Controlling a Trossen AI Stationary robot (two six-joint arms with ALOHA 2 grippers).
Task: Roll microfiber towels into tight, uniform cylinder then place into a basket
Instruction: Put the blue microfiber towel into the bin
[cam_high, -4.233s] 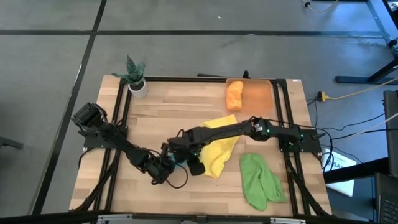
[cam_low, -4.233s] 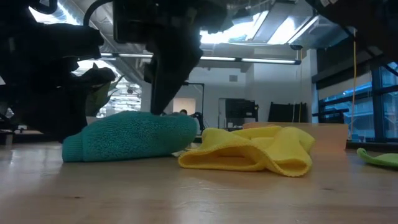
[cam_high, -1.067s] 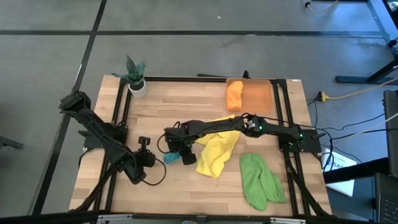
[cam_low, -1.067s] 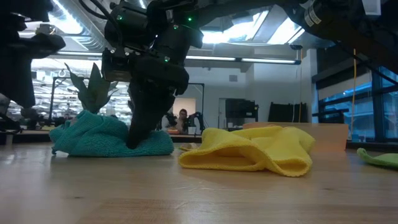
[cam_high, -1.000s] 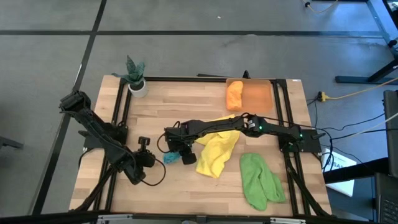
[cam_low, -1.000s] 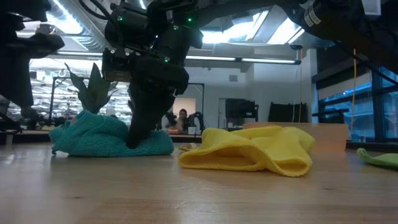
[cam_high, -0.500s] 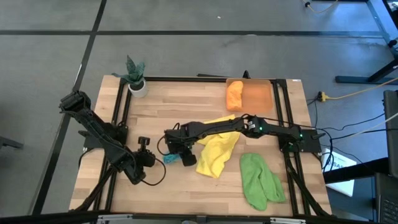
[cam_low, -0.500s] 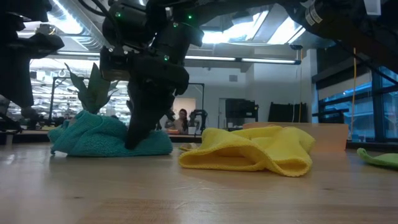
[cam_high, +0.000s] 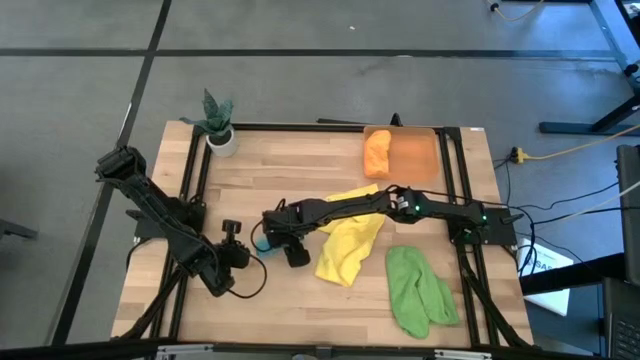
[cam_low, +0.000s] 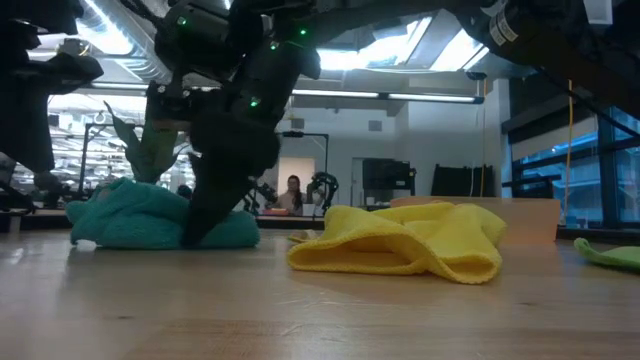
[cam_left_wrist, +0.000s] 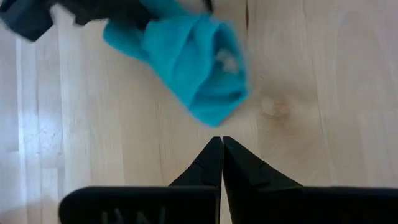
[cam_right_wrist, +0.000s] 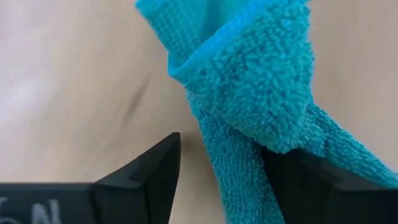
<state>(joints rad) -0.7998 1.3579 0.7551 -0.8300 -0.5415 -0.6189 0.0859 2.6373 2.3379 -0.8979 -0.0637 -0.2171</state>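
Since the earlier frames the teal towel (cam_low: 150, 225) has slid a little further toward the left side of the table, and the right gripper (cam_right_wrist: 221, 180) has spread its fingers wide around it. Seen from above, the right gripper (cam_high: 283, 243) sits over the towel, which is almost hidden under it. In the right wrist view the cloth lies bunched between the spread fingers, touching one of them and not clamped.

The left gripper (cam_left_wrist: 222, 155) waits just beside the towel, fingers pressed together and holding nothing.

Step in hand: rolling the teal towel. It reads as a loose bundle, not yet a tight cylinder.

Elsewhere, the yellow towel (cam_high: 345, 240) lies crumpled mid-table, the green towel (cam_high: 415, 290) near the right front, and the orange towel (cam_high: 377, 152) is in the basket (cam_high: 418, 152).

Next move, as judged: regrip the bundle squarely, tighten the roll, then carry it to the basket.
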